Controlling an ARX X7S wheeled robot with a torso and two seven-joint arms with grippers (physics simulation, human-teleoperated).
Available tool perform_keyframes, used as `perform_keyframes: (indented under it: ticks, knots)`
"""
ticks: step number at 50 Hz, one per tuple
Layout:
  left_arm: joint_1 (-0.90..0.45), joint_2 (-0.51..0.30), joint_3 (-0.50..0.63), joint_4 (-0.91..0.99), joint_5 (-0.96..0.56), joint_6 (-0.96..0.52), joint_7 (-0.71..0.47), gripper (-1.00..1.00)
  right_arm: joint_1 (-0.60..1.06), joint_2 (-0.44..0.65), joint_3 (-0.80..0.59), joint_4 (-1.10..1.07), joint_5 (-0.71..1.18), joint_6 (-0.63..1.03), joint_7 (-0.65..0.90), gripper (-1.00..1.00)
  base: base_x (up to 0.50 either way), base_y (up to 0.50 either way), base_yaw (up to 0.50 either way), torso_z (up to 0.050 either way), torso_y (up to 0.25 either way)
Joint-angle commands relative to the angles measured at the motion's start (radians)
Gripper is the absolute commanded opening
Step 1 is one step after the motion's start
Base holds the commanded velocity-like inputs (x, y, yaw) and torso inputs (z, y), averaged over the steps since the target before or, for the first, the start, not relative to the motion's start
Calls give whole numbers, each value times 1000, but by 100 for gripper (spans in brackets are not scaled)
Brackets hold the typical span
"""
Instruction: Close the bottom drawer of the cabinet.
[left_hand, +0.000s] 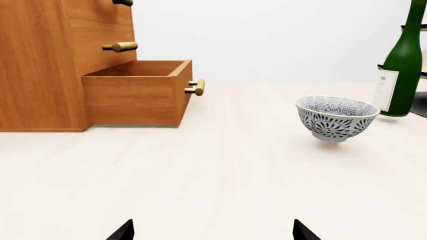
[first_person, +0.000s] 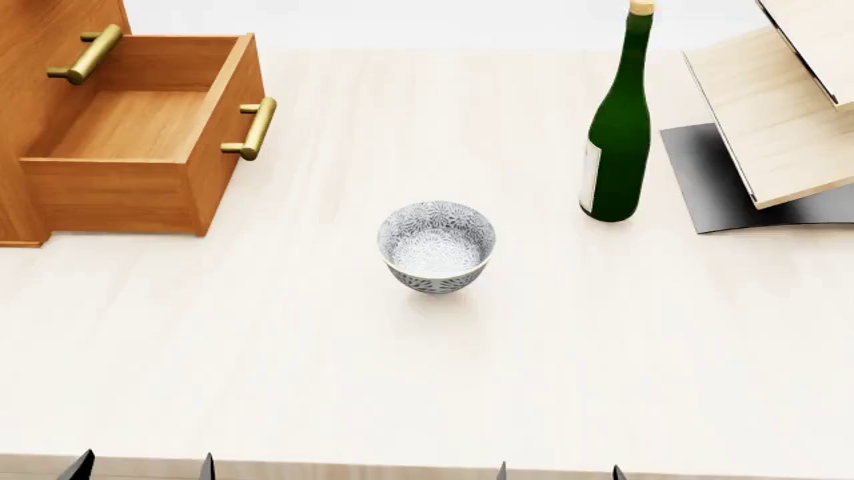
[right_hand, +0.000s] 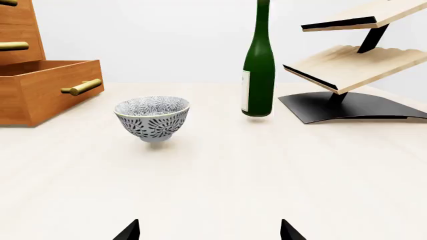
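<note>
The warm-brown wooden cabinet stands at the table's far left. Its bottom drawer is pulled well out and looks empty, with a brass bar handle on the front. The same drawer shows in the left wrist view and again as the drawer in the right wrist view. My left gripper is open at the near table edge, far from the drawer. My right gripper is open too, nothing between its fingertips.
A patterned blue-white bowl sits mid-table. A green bottle stands to its right. A pale slanted wooden rack on a dark base fills the far right. A closed upper drawer's handle juts out above the open one.
</note>
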Motion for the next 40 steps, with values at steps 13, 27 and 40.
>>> perform_keyframes:
  ticks: [13,27,40]
  knots:
    - [-20,-45,77,-33,-38,-12,-52,100,-1,48,-91,15,-5,18,90,100,0,0,0,0,0]
    - [-88,-81,95,271,-37,-325,-118,100,91,81,-128,-307,-7,373,110,100,0,0,0,0,0]
    - [-145,-107,82,487,-69,-518,-139,100,147,111,-141,-464,-8,518,124,100,0,0,0,0,0]
